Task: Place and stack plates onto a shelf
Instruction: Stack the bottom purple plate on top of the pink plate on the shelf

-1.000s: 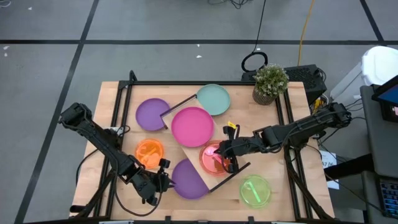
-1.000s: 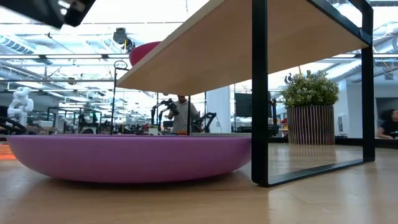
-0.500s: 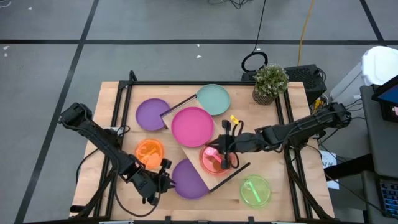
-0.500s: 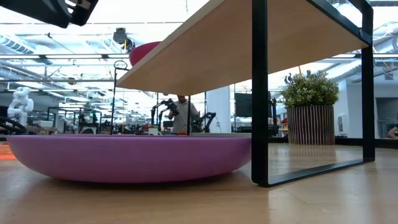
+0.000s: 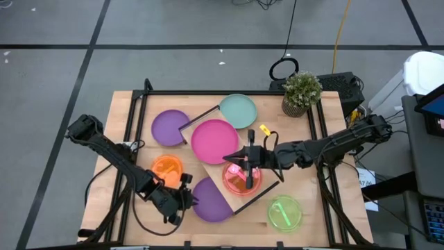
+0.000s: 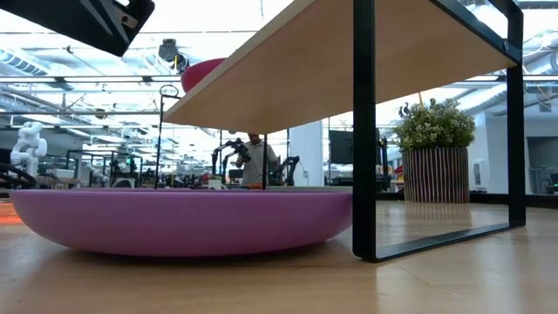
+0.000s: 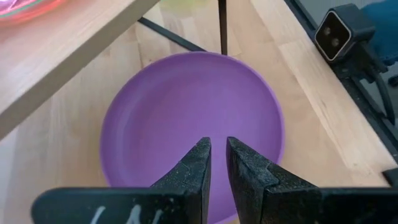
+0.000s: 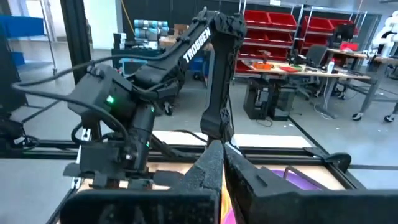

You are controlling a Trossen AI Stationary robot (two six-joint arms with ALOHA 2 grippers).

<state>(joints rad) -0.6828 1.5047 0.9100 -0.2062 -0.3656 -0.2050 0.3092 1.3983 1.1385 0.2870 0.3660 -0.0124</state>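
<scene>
High view: right gripper (image 5: 248, 164) over red plate (image 5: 242, 178) on shelf (image 5: 229, 154)

I read its fingers as nearly closed, holding nothing, plate parked beside magenta plate (image 5: 214, 139). Left gripper (image 7: 217, 163), fingers nearly together, hovers above purple plate (image 7: 191, 127) at the table's front edge, likely next pick.

The shelf (image 5: 229, 167), a light wooden board on a thin black frame, stands at an angle across the table. On it lie a large magenta plate (image 5: 214, 141) and a smaller red plate (image 5: 237, 182). A purple plate (image 5: 208, 200) sits partly beneath its near end. Another purple plate (image 5: 169, 128), a teal plate (image 5: 239, 110), an orange plate (image 5: 166, 169) and a green plate (image 5: 285, 212) lie flat around it.
</scene>
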